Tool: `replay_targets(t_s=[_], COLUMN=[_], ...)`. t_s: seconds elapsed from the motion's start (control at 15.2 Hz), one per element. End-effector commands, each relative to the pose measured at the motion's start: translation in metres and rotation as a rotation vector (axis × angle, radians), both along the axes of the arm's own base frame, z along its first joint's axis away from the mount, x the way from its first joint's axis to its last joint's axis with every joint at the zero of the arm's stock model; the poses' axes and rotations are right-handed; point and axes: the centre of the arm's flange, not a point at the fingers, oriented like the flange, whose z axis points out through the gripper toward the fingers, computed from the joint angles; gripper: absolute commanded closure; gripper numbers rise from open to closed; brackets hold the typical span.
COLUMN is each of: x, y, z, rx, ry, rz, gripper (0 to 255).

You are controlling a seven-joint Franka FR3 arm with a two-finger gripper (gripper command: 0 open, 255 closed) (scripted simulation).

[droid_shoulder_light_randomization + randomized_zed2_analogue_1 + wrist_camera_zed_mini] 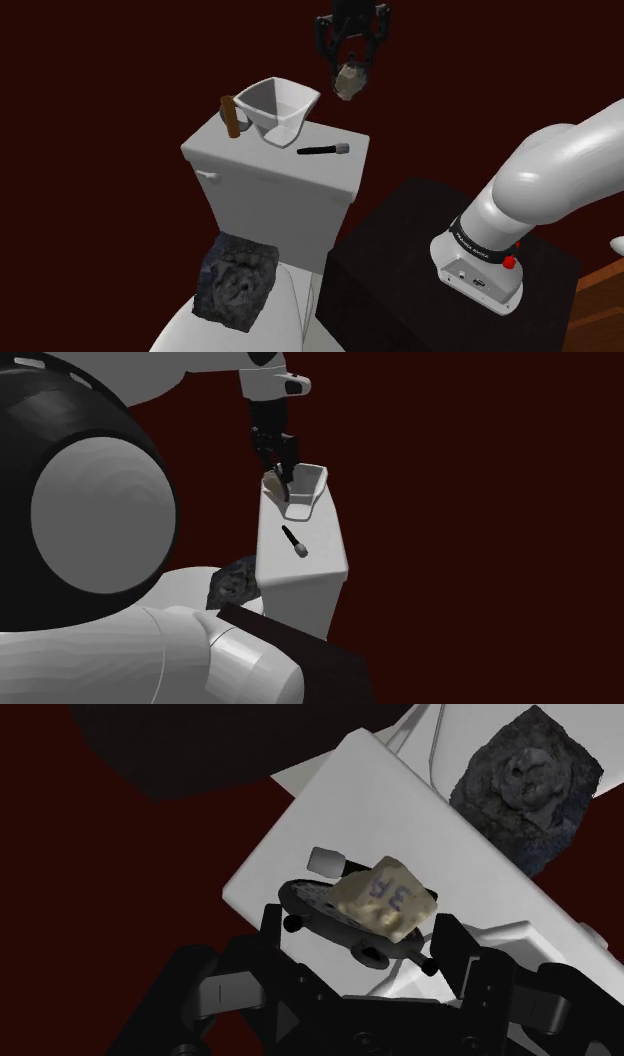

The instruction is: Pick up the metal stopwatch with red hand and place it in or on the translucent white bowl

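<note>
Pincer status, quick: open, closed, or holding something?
Pincer: closed on the dark stopwatch, holding it in the air above the white tank.

The end effector (349, 66) is cut by the shoulder view's top edge. The stopwatch (385, 899) it grips has a pale, blurred lump against it; its dial and hand cannot be made out. In the second exterior view it covers one edge of the bowl (312, 487), and the arm (100, 512) hides part of the dark rocky thing (235, 582). The toilet seat (285, 310) runs off the shoulder view's bottom edge.
</note>
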Motion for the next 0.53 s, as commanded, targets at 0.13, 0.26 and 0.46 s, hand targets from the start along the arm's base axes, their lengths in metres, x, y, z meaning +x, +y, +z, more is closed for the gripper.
replay_targets(t_s=[0.13, 0.26, 0.46], x=[0.0, 0.025, 0.064], y=[0.0, 0.006, 0.016], z=[0.017, 0.02, 0.025], rx=[0.0, 0.0, 0.0], ry=[0.0, 0.0, 0.0], rz=[0.0, 0.0, 0.0], gripper=[255, 255, 255])
